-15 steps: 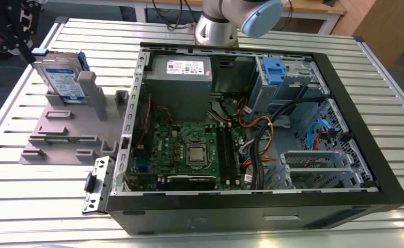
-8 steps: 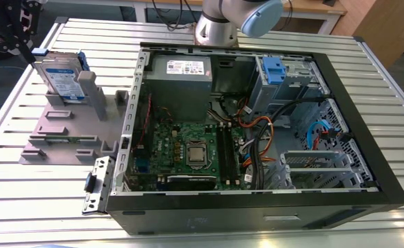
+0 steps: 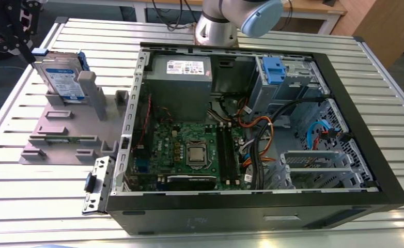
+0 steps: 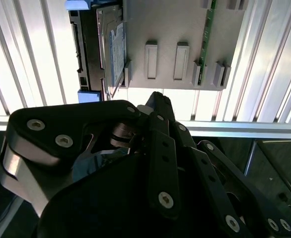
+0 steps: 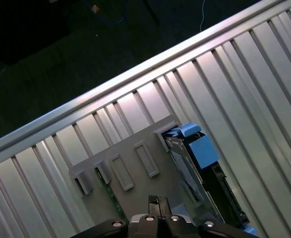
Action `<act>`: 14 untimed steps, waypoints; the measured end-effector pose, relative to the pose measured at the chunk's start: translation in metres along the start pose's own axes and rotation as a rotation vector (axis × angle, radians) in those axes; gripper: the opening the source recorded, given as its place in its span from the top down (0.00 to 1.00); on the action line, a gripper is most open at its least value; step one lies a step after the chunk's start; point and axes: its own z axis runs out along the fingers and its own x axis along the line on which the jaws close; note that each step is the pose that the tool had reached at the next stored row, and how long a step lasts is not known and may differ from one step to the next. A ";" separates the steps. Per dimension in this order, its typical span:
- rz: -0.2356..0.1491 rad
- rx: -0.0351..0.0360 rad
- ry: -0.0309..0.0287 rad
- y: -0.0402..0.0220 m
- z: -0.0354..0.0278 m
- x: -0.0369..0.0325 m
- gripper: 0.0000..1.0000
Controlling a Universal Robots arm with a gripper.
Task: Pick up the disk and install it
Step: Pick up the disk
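One disk [image 3: 61, 77] upright in its stand [image 3: 57, 132], exterior view's upper left; claw [image 5: 155, 200] together, empty. Open wide, straddle squarely.

Disk [image 3: 59, 77] upright in holder [image 3: 64, 132], post [image 3: 87, 88] against its face, computer case [image 3: 257, 206] beside

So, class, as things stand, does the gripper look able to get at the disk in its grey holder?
Probably yes: the gripper hangs close by the disk, which stands upright in the grey holder with its upper part exposed and nothing between them.
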 end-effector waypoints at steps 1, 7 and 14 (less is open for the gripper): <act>-0.001 0.0000 0.0000 0.0000 0.0000 0.0000 0.89; -0.009 -0.0002 0.0003 0.0000 0.0000 0.0000 0.89; -0.017 -0.0004 0.0006 0.0000 0.0001 0.0000 0.89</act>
